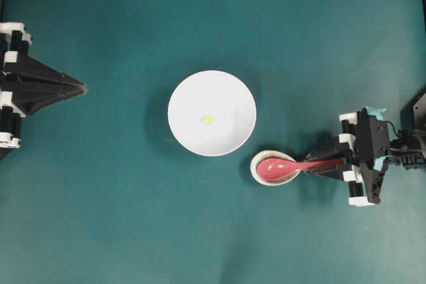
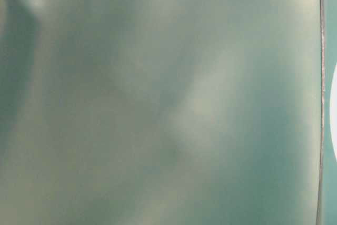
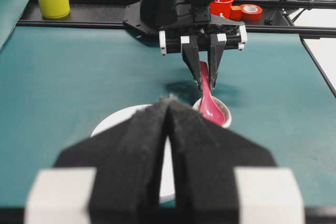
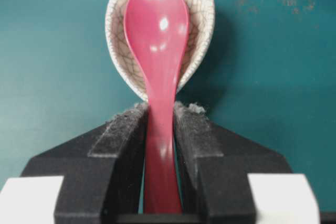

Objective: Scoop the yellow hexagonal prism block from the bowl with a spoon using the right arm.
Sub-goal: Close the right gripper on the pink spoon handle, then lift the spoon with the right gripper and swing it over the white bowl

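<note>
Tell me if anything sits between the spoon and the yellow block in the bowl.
Nothing visible does. The spoon rests in a small speckled dish beside the bowl; only bare mat and the bowl's rim separate it from the yellow block.

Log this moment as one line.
right gripper: shut on spoon | spoon head: in small dish | block: in bowl | left gripper: shut
</note>
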